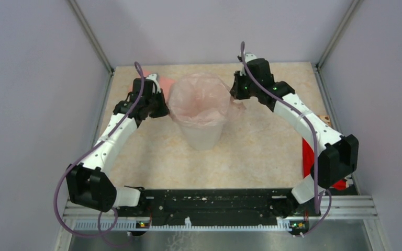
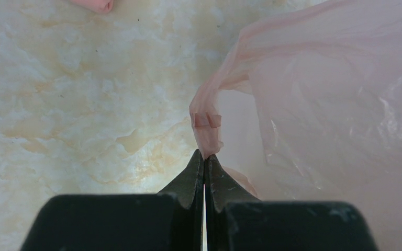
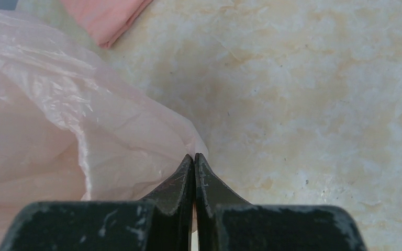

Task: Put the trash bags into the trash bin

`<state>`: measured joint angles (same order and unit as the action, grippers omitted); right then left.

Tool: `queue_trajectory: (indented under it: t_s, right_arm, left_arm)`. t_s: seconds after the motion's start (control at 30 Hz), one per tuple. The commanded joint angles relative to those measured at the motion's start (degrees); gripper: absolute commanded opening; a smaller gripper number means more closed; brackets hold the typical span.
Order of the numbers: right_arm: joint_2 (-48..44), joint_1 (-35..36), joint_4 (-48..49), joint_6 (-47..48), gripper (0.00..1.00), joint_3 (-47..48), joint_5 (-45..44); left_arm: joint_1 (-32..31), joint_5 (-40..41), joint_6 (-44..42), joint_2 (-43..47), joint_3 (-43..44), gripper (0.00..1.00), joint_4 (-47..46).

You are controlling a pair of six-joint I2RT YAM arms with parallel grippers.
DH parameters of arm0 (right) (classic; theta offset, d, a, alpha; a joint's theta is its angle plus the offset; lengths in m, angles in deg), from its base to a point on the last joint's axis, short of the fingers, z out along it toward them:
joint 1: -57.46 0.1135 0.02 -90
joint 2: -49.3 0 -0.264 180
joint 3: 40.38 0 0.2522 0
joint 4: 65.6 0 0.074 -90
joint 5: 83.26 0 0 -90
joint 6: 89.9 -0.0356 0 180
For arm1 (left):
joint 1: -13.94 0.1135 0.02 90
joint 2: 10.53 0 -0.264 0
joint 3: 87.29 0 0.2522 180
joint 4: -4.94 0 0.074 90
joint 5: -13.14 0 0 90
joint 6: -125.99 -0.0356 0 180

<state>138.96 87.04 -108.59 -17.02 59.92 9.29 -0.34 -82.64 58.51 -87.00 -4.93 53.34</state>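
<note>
On the left, the left gripper has its dark, wedge-shaped jaws pressed flat together, nipping a twisted, crumpled strip at the edge of the trash bag. Just behind that arm lies a folded salmon-pink cloth, opaque and matte, on the cream, marble-patterned table. In the middle, the bag is thin, translucent pale pink film, crinkled and glossy. It is draped into and over the mouth of the trash bin, a white, translucent plastic tub that tapers toward its base and stands upright between the two arms. To the right, the right gripper is likewise clamped tight, with a corner of the film running into its scuffed tips, apparently pinched there. Far right, a flat red packet lies partly under the right arm.
</note>
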Motion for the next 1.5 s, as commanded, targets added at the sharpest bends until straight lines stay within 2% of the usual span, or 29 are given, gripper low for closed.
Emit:
queue_trajectory:
  t_s: [0.0,0.33,0.77,0.83,1.0,1.13,1.27,1.47]
  right_arm:
    - [-0.23,-1.54,4.27,-2.18,0.00,-1.04,2.43]
    - [3.23,-1.85,5.59,-3.68,0.00,-2.95,3.47]
    - [-0.97,-2.23,12.43,-4.10,0.00,-11.64,0.95]
    - [-1.38,-2.25,11.94,-4.05,0.07,-11.96,-0.04]
    - [-5.15,-2.29,8.86,-4.35,0.36,-10.98,-1.07]
    - [-9.04,-2.34,5.08,-5.21,0.54,-10.32,-1.54]
    - [-14.21,-2.34,3.06,-6.33,0.62,-11.98,-1.19]
    - [-20.25,-2.33,1.15,-8.42,0.63,-16.88,1.81]
  left_arm:
    - [-0.04,-0.90,-0.11,-0.09,0.47,0.00,-2.49]
    - [-0.04,-1.22,0.59,-0.53,-1.57,0.00,-3.24]
    - [-0.04,0.82,1.87,-2.02,-3.81,0.00,-3.37]
    - [-0.04,1.07,2.03,-2.02,-4.35,0.00,-3.45]
    - [-0.04,0.34,2.43,-1.35,-5.42,0.00,-3.61]
    - [-0.04,0.02,2.38,-0.98,-5.28,0.00,-3.44]
    - [-0.08,-1.33,2.94,-0.64,-5.90,0.00,-3.90]
    - [-0.37,-2.45,3.29,-0.04,-6.11,0.00,-4.30]
